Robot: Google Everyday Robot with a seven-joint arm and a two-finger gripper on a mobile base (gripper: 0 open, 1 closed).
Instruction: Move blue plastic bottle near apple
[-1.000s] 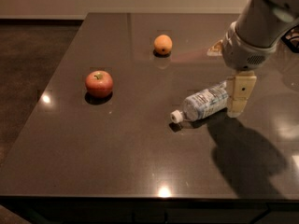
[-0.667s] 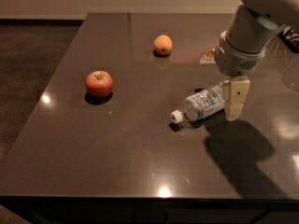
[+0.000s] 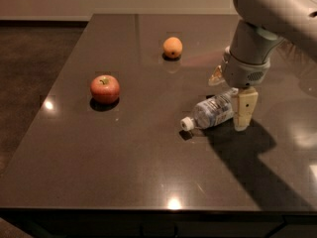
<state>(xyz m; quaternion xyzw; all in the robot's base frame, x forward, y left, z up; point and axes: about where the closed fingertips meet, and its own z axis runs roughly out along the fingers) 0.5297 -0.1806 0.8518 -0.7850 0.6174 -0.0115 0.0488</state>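
The blue plastic bottle (image 3: 212, 111) lies on its side on the dark table (image 3: 148, 172), right of centre, with its white cap pointing to the front left. The red apple (image 3: 105, 89) sits on the left part of the table, well apart from the bottle. My gripper (image 3: 230, 92) hangs from the grey arm at the bottle's base end. It is open, with one beige finger (image 3: 244, 108) on the bottle's right side and the other at the far side. The bottle rests on the table.
A small orange fruit (image 3: 173, 47) sits toward the back of the table, beyond the bottle. The table's left edge drops to a dark floor (image 3: 29, 73). The arm casts a broad shadow on the table at the right.
The arm has moved left and lower, bringing the gripper over the bottle's base end. The bottle, the apple and the orange fruit have not moved.
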